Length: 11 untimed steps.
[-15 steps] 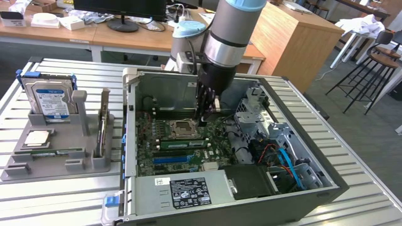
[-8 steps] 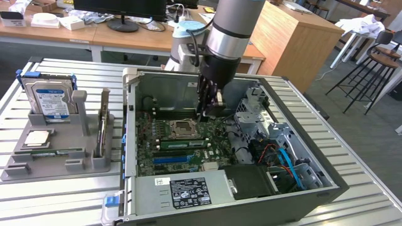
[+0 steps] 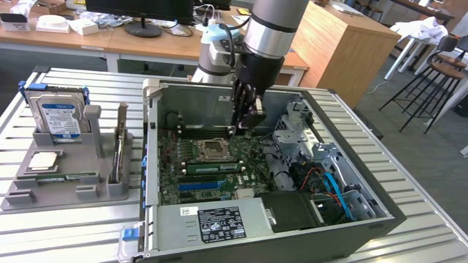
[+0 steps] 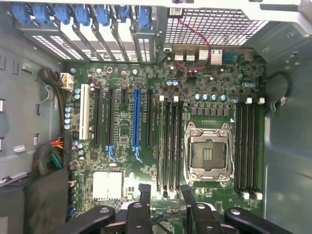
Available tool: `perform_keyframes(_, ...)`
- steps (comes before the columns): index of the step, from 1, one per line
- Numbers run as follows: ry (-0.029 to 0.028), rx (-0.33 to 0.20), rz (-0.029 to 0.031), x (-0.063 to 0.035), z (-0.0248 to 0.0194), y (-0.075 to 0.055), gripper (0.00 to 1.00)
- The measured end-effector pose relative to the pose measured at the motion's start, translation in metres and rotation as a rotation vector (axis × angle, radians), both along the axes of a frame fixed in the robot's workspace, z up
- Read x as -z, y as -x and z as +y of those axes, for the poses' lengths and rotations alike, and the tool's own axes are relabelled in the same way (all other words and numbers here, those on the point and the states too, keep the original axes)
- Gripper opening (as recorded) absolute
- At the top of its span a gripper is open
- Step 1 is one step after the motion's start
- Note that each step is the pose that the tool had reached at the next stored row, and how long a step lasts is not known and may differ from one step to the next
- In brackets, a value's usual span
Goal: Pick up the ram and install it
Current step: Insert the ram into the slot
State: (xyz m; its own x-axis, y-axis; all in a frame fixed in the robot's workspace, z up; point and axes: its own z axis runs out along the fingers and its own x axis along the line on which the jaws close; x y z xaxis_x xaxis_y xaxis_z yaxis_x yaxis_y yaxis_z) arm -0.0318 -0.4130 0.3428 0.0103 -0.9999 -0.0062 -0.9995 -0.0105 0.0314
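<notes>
While its black fingers (image 4: pixel 145 195) hang partly open and empty, the gripper (image 4: pixel 165 194) hangs above the green motherboard (image 4: pixel 209 92).

Even indoor light, soft shadows

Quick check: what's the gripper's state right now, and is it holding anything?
Gripper: open, nothing between its fingers, above the motherboard.

hard drive (image 3: pixel 58 112): 1 | computer case (image 3: pixel 197 98): 1 | CPU socket (image 4: pixel 208 153): 1
</notes>
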Motion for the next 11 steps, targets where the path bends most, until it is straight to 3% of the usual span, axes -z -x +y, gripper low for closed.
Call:
perform_keyframes(8, -0.0001, 0.0, 0.0, -0.0136, 0.0, 0.0, 0.36)
perform_keyframes(11, -0.0003, 0.0, -0.0001, -0.0146, 0.0, 0.0, 0.36)
